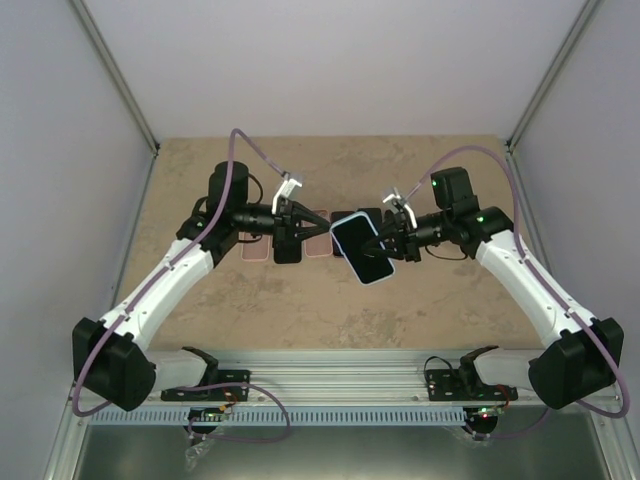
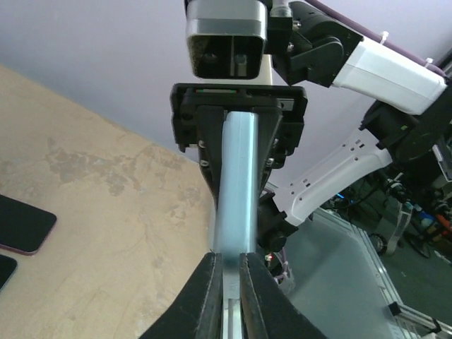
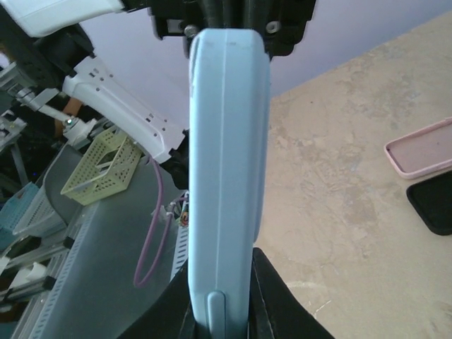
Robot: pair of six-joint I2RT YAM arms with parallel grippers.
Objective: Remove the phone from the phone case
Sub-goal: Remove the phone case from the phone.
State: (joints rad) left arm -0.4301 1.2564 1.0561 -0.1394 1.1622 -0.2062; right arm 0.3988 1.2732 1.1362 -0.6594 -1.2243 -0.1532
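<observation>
A phone in a light-blue case (image 1: 362, 250) is held in the air above the middle of the table, screen up and tilted. My right gripper (image 1: 385, 245) is shut on its right end; in the right wrist view the case's side (image 3: 226, 141) with a side button sits between my fingers (image 3: 222, 311). My left gripper (image 1: 332, 238) is shut on the opposite end; in the left wrist view the thin blue edge (image 2: 236, 183) runs from my closed fingers (image 2: 227, 261) to the right gripper facing it.
On the tan table under the left gripper lie pink cases (image 1: 255, 250) (image 1: 318, 247) and a black phone (image 1: 287, 252). An empty pink case (image 3: 424, 147) and a black item (image 3: 432, 203) show in the right wrist view. An aluminium rail (image 1: 330, 385) lines the near edge.
</observation>
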